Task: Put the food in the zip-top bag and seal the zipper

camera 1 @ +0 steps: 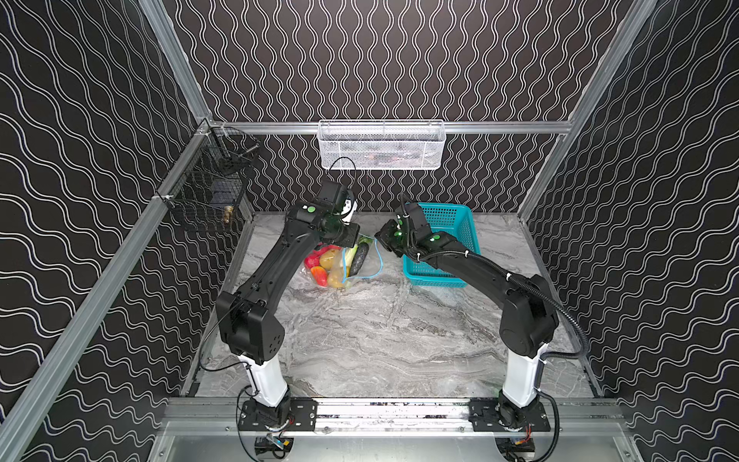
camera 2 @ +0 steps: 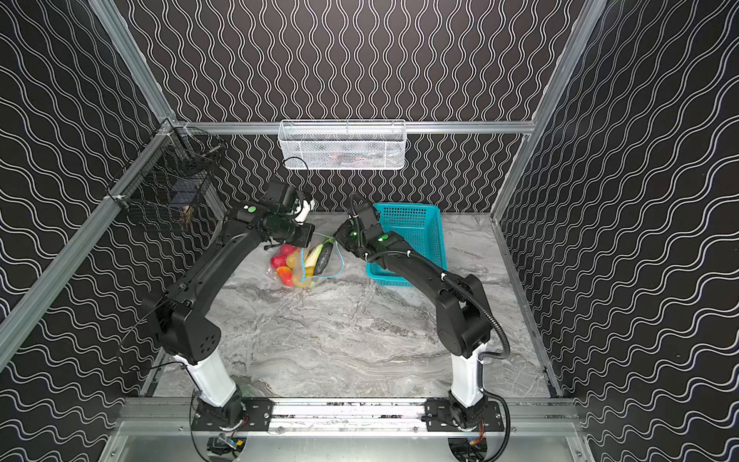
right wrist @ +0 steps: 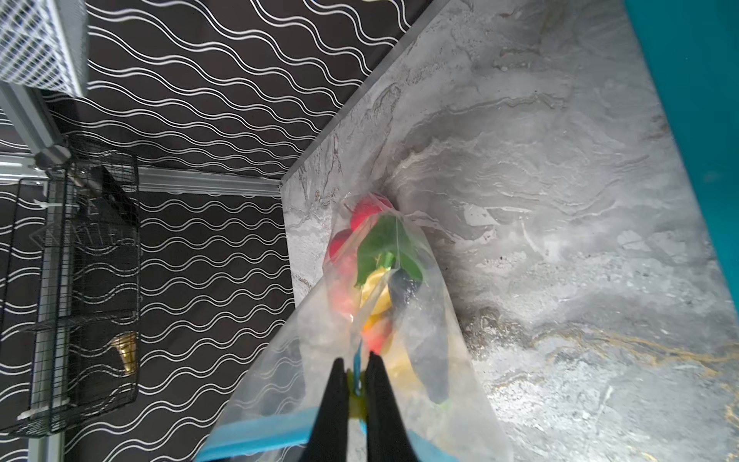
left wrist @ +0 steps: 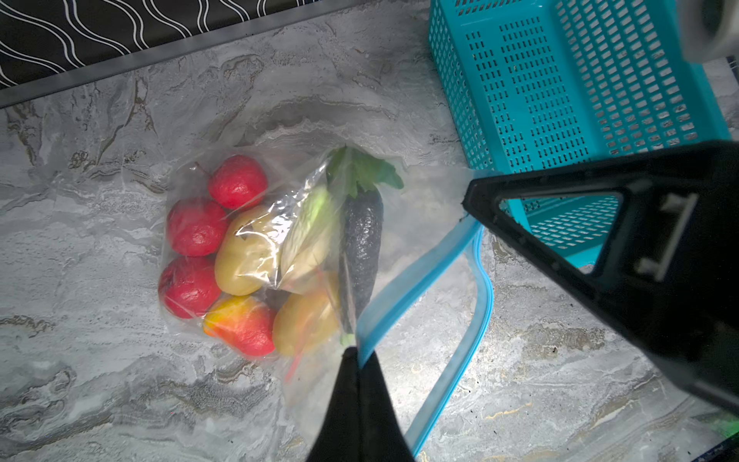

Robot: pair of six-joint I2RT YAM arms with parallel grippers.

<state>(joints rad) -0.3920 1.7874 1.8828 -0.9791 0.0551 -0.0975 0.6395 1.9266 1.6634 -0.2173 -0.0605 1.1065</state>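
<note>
The zip-top bag [camera 1: 362, 266] [left wrist: 404, 224] lies on the marble table with the food [camera 1: 328, 264] [camera 2: 294, 264] inside: red tomatoes [left wrist: 196, 228], a potato [left wrist: 248, 252], a radish [left wrist: 312, 236], a dark cucumber [left wrist: 362, 240]. The two blue strips of the zipper [left wrist: 420, 272] [camera 1: 380, 260] stand apart, so the mouth gapes. My left gripper [left wrist: 358, 356] is shut on one zipper strip, partway along. At one end my right gripper [right wrist: 356, 370] [camera 1: 379, 237] is shut on the yellowish slider tab [right wrist: 354, 386]. One right finger [left wrist: 482, 198] shows in the left wrist view.
A teal plastic basket [camera 1: 452, 224] [left wrist: 560, 100] stands just right of the bag, under my right arm. A white mesh basket [camera 1: 380, 144] hangs on the back wall. A black wire cage [camera 1: 208, 188] hangs at the left wall.
</note>
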